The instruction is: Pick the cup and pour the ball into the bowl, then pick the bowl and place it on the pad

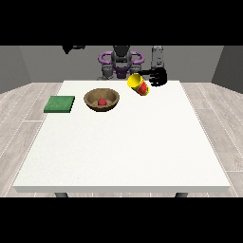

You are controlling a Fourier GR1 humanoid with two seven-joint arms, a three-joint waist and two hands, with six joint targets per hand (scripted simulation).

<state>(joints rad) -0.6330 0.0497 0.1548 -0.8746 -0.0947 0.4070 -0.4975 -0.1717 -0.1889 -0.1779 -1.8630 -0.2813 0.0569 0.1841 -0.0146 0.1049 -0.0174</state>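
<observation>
Best now to right the cup (138,85) and set it down well apart from the bowl (101,100), then free the hand at the view's right (158,77) for the bowl. Cup tilted, mouth toward the bowl, beside that hand; whether fingers clamp it, cannot tell. Nothing to be seen inside the cup. Red ball (101,101) already in the bowl, on the desk (123,152). Green pad (60,104) just beside the bowl, bare. Other hand partly in view, at the top left.

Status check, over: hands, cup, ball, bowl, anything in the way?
Hand at view's right beside tilted cup, grasp unclear. Other hand partly seen at top left. Ball in bowl. Pad bare, path unobstructed.
</observation>
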